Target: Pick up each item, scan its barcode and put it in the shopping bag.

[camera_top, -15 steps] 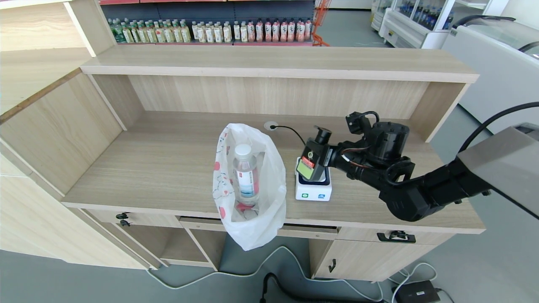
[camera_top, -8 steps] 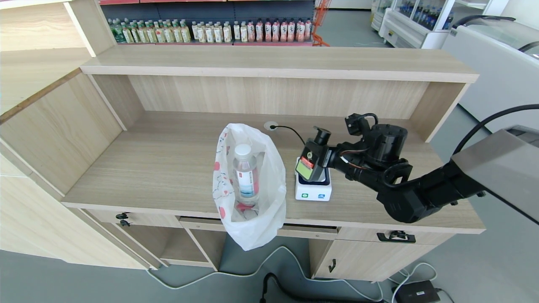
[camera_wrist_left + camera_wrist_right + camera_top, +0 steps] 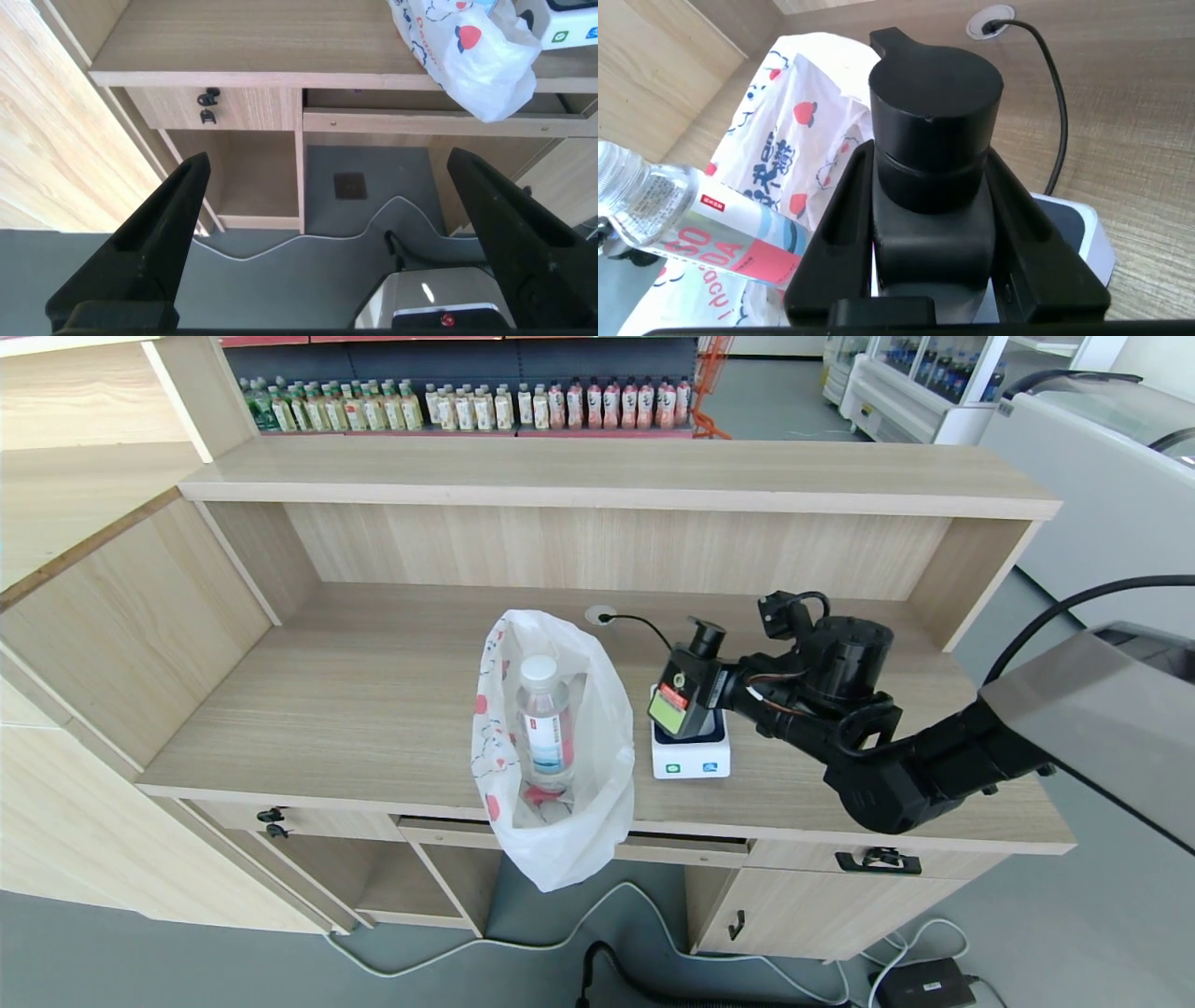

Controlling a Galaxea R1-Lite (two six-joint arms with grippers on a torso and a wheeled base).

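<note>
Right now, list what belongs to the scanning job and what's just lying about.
Job: dark bottle in the right gripper, scanner, shopping bag, water bottle inside it.
Lying about: drinks on the far shelf, power brick on the floor, freezer.

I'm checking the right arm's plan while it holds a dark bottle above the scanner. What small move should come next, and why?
Probably shift the right gripper toward the robot's left, over the open mouth of the shopping bag. The dark bottle is clamped just above the scanner, and the bag stands right beside it with a water bottle inside. Whether the scan registered cannot be seen.
</note>
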